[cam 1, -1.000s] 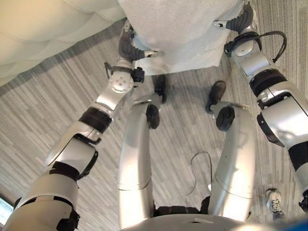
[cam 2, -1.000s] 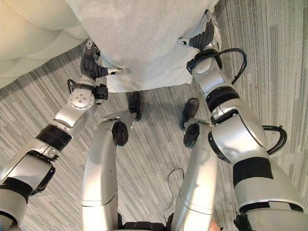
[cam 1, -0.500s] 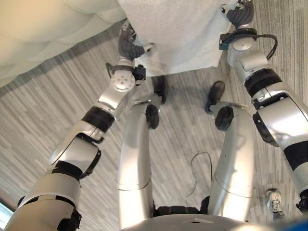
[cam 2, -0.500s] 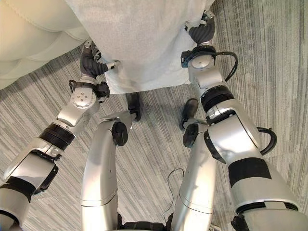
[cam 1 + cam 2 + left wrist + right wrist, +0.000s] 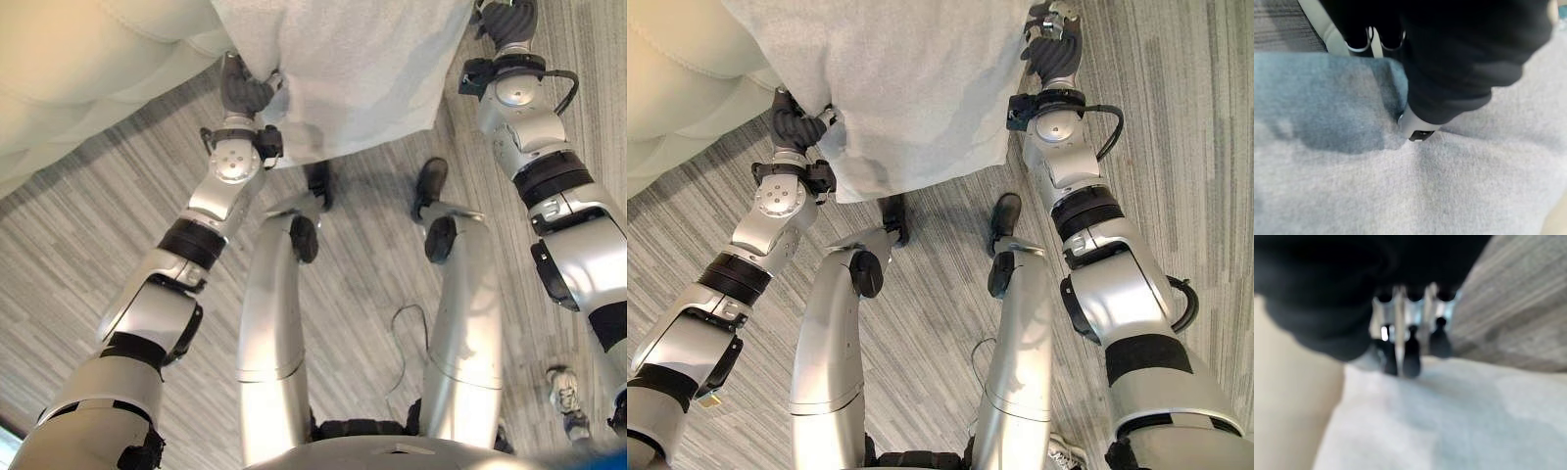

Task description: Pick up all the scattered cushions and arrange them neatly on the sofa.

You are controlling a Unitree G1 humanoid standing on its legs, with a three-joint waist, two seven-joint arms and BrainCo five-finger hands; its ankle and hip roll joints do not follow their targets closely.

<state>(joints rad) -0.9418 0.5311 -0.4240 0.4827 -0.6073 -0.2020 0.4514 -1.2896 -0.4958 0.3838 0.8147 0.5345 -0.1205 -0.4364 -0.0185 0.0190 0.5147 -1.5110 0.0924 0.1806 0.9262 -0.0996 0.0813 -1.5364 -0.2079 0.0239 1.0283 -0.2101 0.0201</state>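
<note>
Above the striped floor (image 5: 88,245), the robot holds a large grey blanket (image 5: 901,88) between both hands. The left hand (image 5: 242,90) grips its near left edge, the right hand (image 5: 1055,44) seemingly curls over its right edge. Beyond, just left, lies the cream sofa (image 5: 88,69).

Blanket (image 5: 911,88): pale grey fuzzy matt cloth. Sofa (image 5: 88,69): cream, smooth, puffy padded upholstery. Floor (image 5: 88,264): grey streaked low-pile carpet, matt.
</note>
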